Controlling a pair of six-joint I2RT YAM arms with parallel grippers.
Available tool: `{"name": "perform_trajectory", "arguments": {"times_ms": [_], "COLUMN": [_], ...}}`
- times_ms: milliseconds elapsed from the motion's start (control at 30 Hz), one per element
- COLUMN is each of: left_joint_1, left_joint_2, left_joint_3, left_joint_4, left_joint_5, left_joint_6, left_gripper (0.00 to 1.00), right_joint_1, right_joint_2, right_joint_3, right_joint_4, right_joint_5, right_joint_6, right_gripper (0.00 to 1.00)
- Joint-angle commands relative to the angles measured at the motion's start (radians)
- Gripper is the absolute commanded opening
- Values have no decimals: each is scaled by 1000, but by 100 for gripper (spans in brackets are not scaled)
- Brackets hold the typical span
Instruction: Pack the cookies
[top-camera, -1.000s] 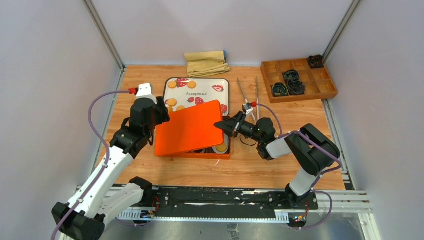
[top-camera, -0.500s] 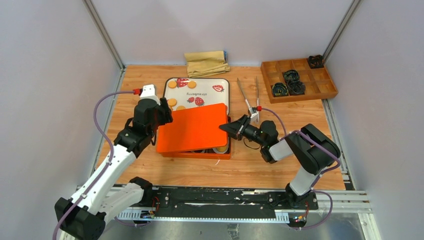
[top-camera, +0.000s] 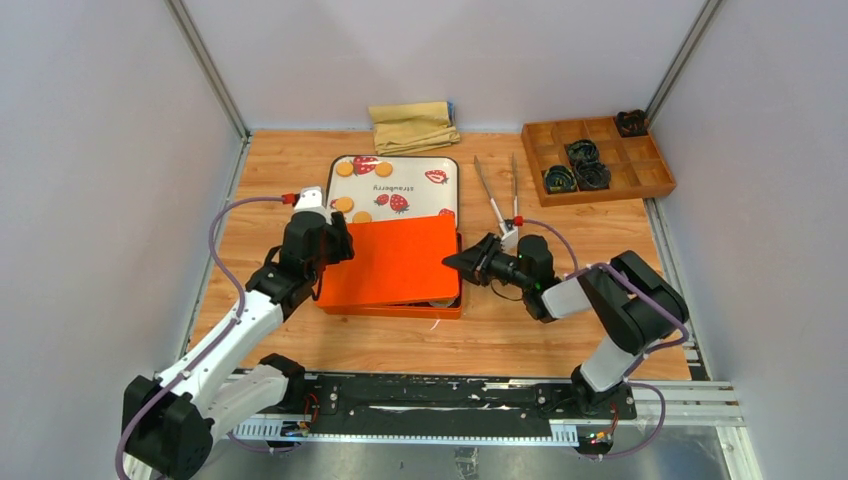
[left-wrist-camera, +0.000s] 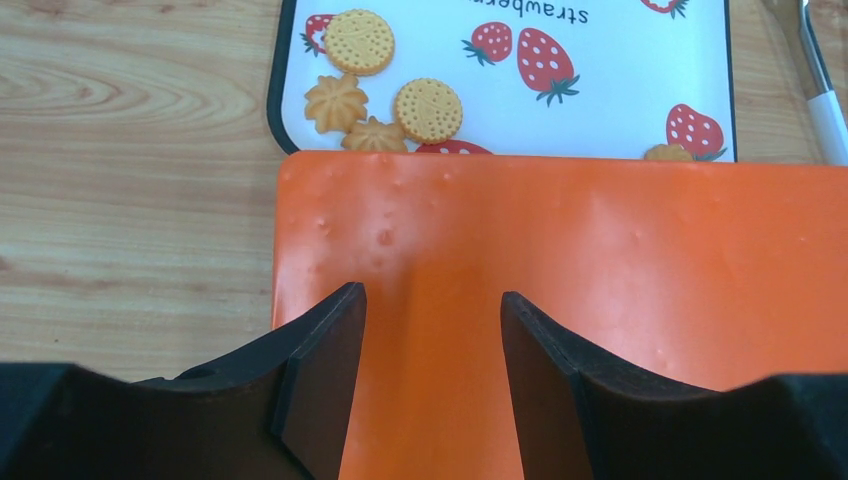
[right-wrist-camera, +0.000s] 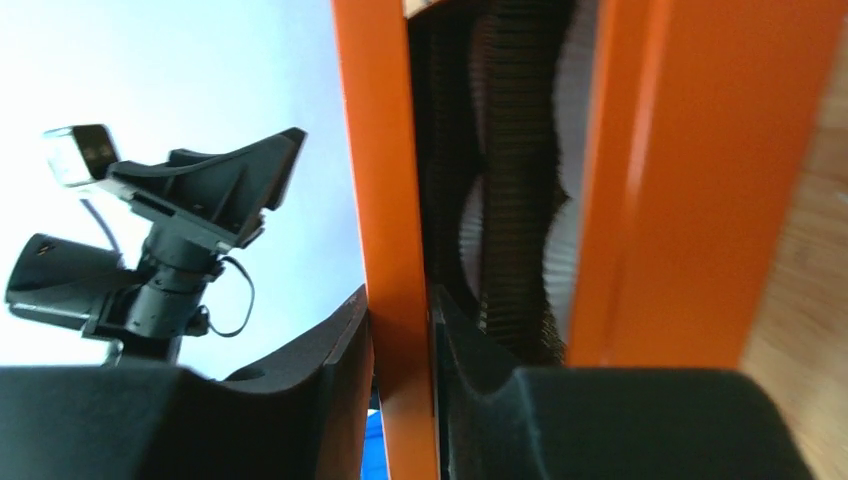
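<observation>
From where I stood, the orange lid (top-camera: 390, 262) lay almost flat over the orange box (top-camera: 390, 311), and both arms were on it for what looked like the closing step. The right gripper (right-wrist-camera: 400, 300) pinched the lid's right edge with a finger tight against each face, apparently to steer that side down over the box wall. Through the gap there I could see only dark crinkled liners (right-wrist-camera: 510, 150), so any cookies packed inside were hidden from me. The left gripper (left-wrist-camera: 430, 295) sat at the lid's left end, its fingers spread fairly wide above the top face and holding nothing. I judged it was there to steady or press that end, not to carry it. Several golden cookies (left-wrist-camera: 428, 110) lay loose on the strawberry tray (top-camera: 410, 172) just behind the box, mostly toward its left side. That made me think either the box was full and those were spare, or the lid was going on too soon.
</observation>
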Motion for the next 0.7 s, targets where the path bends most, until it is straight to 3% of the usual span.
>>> {"name": "perform_trajectory", "arguments": {"times_ms": [0, 167, 300, 667], "left_joint_1": [-5, -6, -7, -7], "left_joint_2": [8, 33, 52, 25], "left_joint_3": [-49, -74, -77, -37], "left_joint_4": [75, 120, 137, 77], "left_joint_5": [13, 42, 55, 13], "left_joint_6": [-10, -15, -16, -17], "left_gripper": [59, 59, 58, 58], "right_joint_1": [-16, -16, -18, -18], "right_joint_2": [-121, -345, -464, -525], "right_joint_3": [30, 100, 155, 164], "right_joint_4": [-335, -779, -1012, -1178], "right_joint_5": [37, 184, 270, 378], "right_joint_6": [-153, -322, -401, -432], "right_gripper": [33, 52, 56, 52]}}
